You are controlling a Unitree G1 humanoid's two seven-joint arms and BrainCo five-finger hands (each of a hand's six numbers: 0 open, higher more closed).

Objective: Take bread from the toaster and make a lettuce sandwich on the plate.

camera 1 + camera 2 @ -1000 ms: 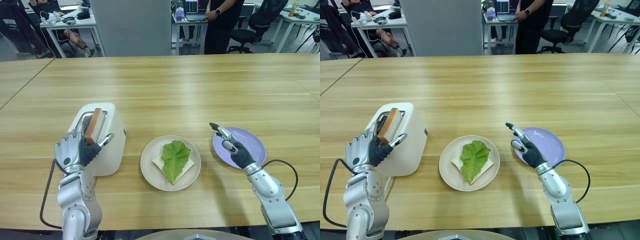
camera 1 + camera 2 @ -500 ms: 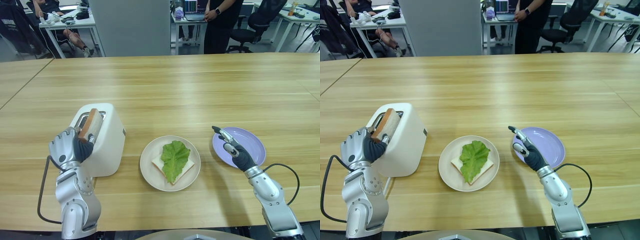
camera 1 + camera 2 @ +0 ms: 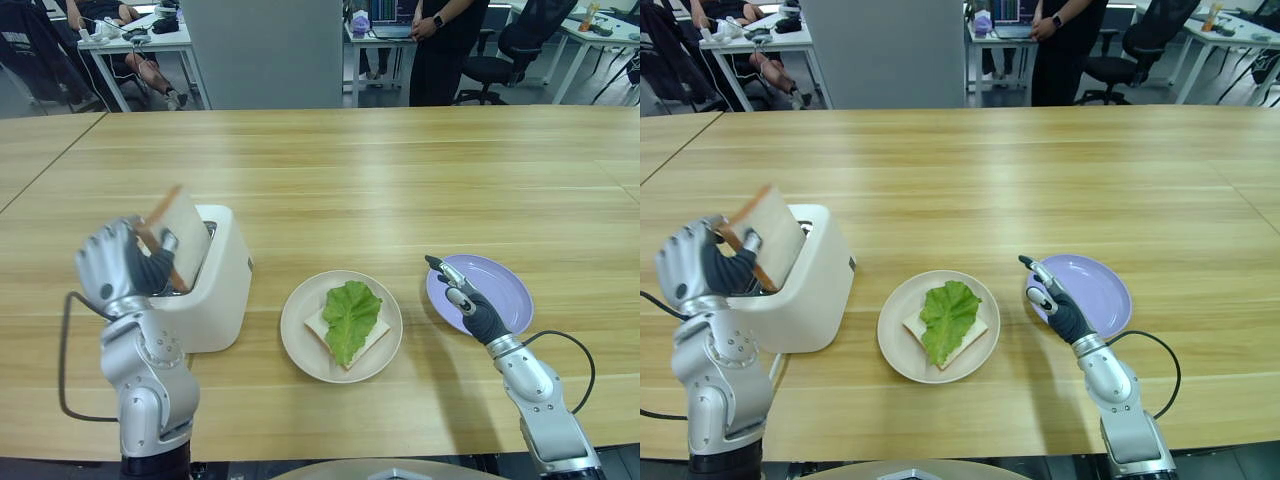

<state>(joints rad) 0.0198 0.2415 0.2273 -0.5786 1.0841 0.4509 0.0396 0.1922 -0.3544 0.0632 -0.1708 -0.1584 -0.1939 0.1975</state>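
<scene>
Up came the bread [image 3: 172, 225], clamped in your left hand [image 3: 115, 265], leaving the toaster [image 3: 215, 295]; next it needed laying over the lettuce [image 3: 352, 312].

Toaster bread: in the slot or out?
Mostly out: left hand holds bread tilted above toaster; lower edge clearing the slot, cannot tell.

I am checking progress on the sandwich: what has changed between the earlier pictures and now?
The left robot hand closed on the bread slice standing in the toaster and lifted it up and toward the robot's left; the slice is now tilted above the slot. The right robot hand stayed open beside the purple plate. The white plate with its lettuce did not move.
</scene>
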